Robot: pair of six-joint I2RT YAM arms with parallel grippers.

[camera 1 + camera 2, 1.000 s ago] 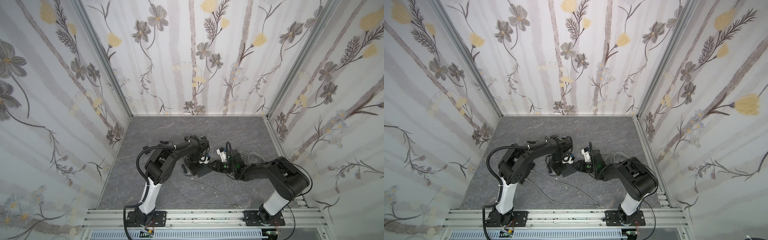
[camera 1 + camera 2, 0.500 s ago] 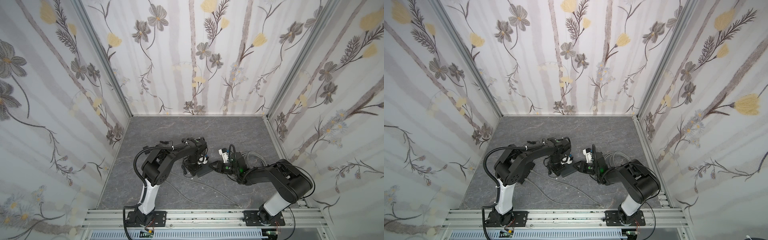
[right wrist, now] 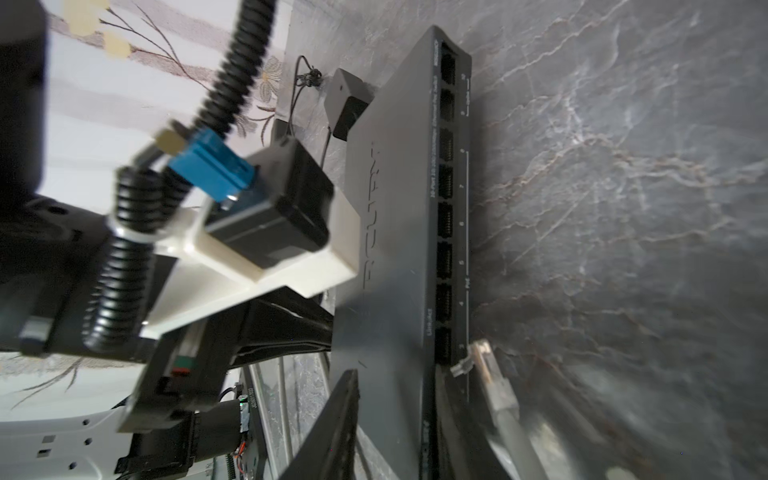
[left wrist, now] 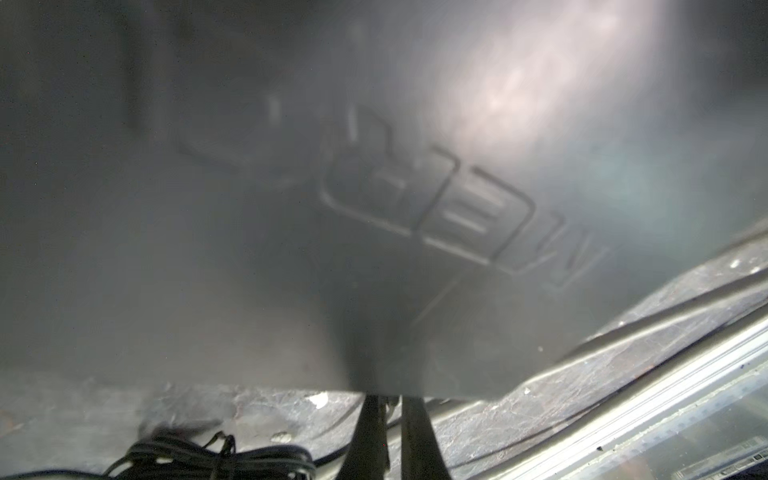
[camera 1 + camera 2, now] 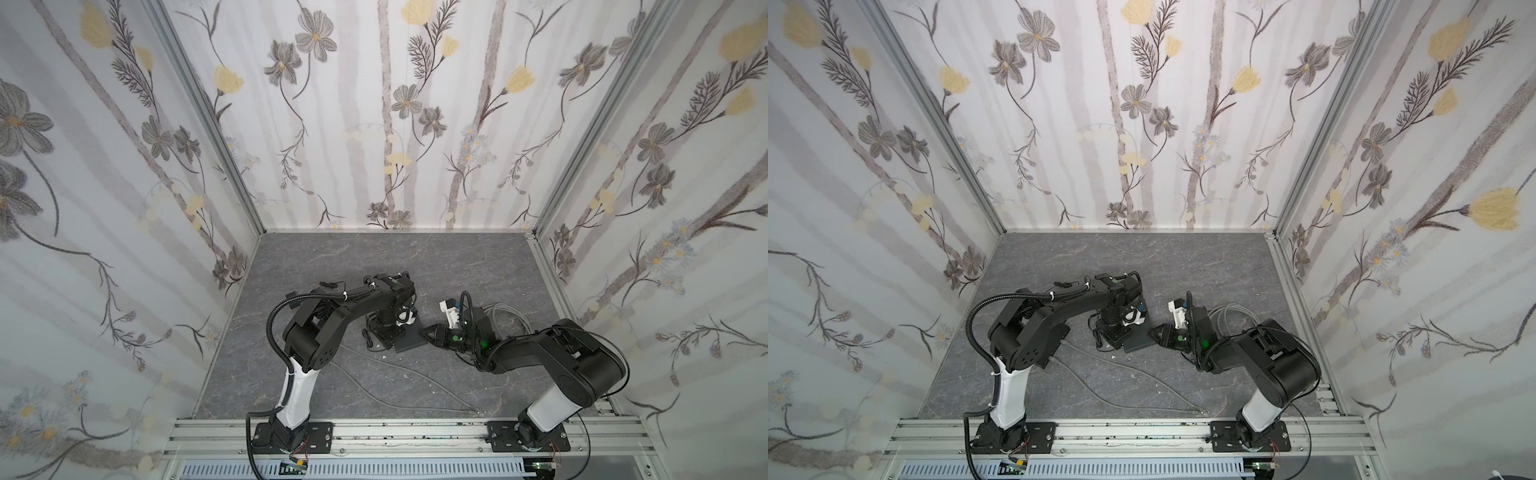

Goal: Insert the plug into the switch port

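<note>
Now | right pincer (image 5: 429,332) part open around switch's edge | left pincer (image 4: 390,419) closed

Dark grey switch (image 4: 374,257) fills almost the whole frame, soft and out of focus. Raised lettering (image 4: 457,199) runs across its middle toward the right, too blurred to read. A bright glare (image 4: 519,83) sits on it in the upper right. At bottom centre the left gripper (image 4: 388,405) pokes in, its two dark fingers (image 4: 368,436) close together right at the switch's edge. In the lower left, a bundle of thin black cord (image 4: 208,457) lies on the grey marbled table (image 4: 104,415). In the lower right, a grey cable (image 4: 665,309) runs diagonally, with a metal rail (image 4: 685,399) beyond it.
</note>
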